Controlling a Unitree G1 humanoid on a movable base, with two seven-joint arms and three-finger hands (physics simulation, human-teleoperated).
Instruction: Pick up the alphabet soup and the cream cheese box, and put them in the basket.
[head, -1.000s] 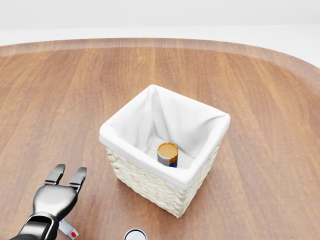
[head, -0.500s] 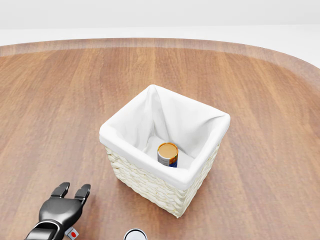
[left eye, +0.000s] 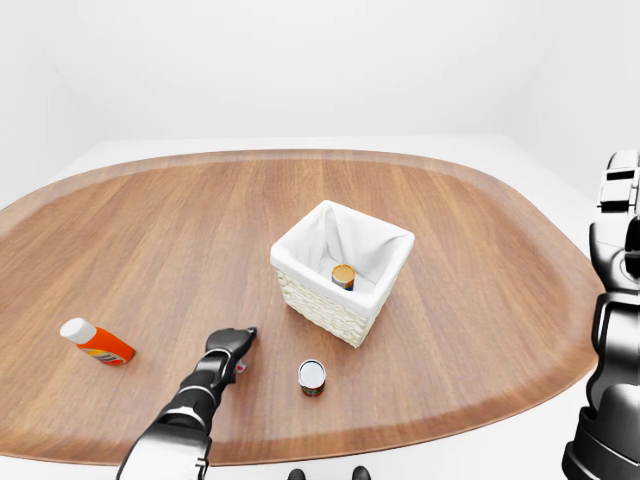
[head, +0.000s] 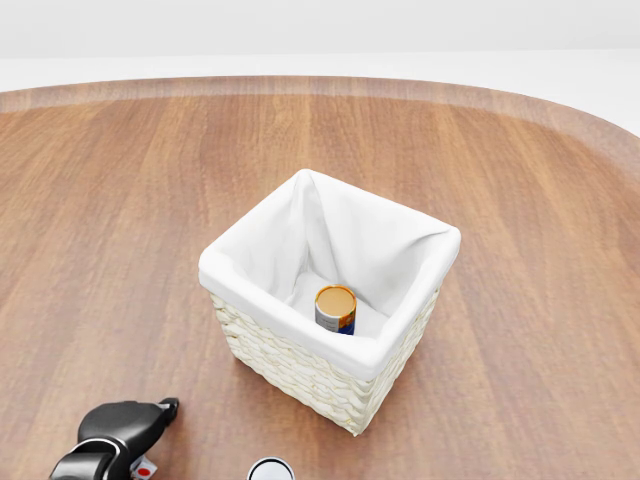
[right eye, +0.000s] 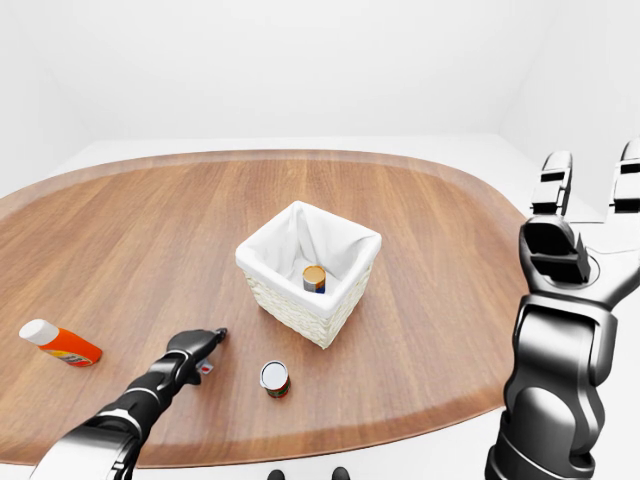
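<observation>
The alphabet soup can (head: 336, 308) stands upright inside the white-lined wicker basket (head: 262, 276) in the middle of the table. The cream cheese box (head: 146, 466), small with a red dot, lies on the table at the bottom left of the head view, mostly hidden under my left hand (head: 140, 425). That hand is low over the box with its fingers curled down; the grip itself is hidden. It also shows in the left-eye view (left eye: 236, 344). My right hand (right eye: 590, 175) is raised off the table's right edge, fingers spread and empty.
A can with a white lid (left eye: 312, 377) stands on the table below the basket, right of my left hand. An orange bottle with a white cap (left eye: 95, 341) lies at the far left. The wooden table's (left eye: 480, 260) curved edge runs along the top.
My left hand has sunk toward the bottom of the head view onto the cream cheese box, and its fingers have curled from stretched out to bent down. The basket and soup can have not moved.
</observation>
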